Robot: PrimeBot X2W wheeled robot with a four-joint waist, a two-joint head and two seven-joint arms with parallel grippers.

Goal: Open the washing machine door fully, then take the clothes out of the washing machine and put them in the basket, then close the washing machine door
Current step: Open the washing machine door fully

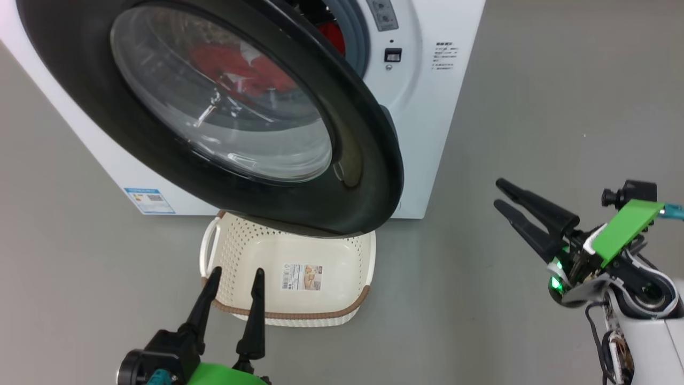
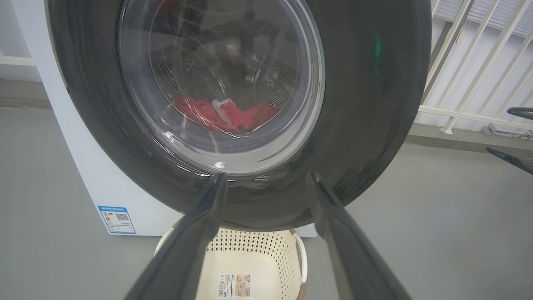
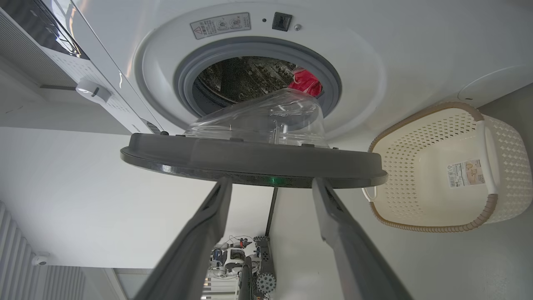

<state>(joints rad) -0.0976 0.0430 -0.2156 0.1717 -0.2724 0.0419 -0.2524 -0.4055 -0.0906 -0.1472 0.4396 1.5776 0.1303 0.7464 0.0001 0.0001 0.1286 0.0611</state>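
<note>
I'm seeing the washing machine door (image 1: 363,160) hanging partly open across the upper middle of the head frame. The red clothes (image 1: 235,67) are showing through its glass, inside the washing machine (image 1: 422,123). The basket (image 1: 235,251) is sitting at lower centre, partly under the door's rim. My left gripper (image 1: 237,271) is hovering at bottom left with fingers apart. My right gripper (image 1: 498,193), at middle right, is likewise spread, gripping nothing.

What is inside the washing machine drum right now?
The red clothes lie on the perforated drum floor, a white label showing. The open washing machine door covers part of the opening, so whether anything else lies deeper inside cannot be told.
</note>
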